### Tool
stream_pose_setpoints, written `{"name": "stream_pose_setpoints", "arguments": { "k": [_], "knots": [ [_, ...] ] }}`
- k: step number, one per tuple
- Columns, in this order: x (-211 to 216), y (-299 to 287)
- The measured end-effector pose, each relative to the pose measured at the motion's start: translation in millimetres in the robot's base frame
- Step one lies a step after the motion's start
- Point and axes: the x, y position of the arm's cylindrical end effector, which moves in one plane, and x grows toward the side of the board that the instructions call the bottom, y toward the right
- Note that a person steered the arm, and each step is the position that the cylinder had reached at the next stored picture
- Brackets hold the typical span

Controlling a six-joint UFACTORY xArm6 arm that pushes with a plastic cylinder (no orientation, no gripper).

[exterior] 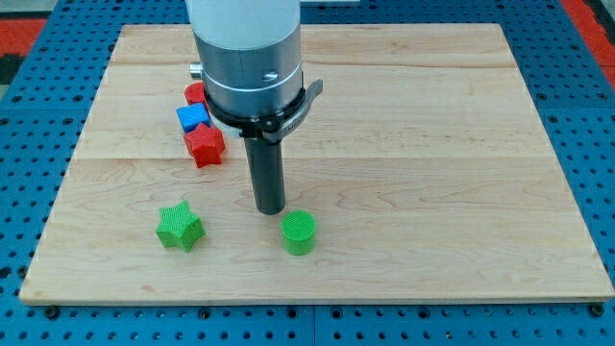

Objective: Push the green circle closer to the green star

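No readable text, label, brand, number or sign was seen. Wooden board [404, 144] bore only grain. Blocks were plain ribbed colour. Arm's metal collar [252, 82] showed possibly small screws, no lettering made out.

Pale, light-grained wooden board [432, 144] with darker streaks running across; blue pegboard surface [29, 96] dotted with holes around it. Ribbed bright green circle [299, 233]; same ribbed green on the green star [180, 227]. Red star-shaped block [205, 145], blue block [192, 117], another red block [195, 93] half hidden. Dark grey tip [270, 210] beneath a silver and white arm housing [248, 48]
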Motion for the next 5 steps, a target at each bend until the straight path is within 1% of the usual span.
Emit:
{"name": "stream_pose_setpoints", "arguments": {
  "k": [1, 2, 3, 4, 5],
  "knots": [
    [23.3, -4.9],
    [35.5, 4.3],
    [35.5, 0.5],
    [72.3, 8.7],
    [72.7, 106.4]
  ]
}}
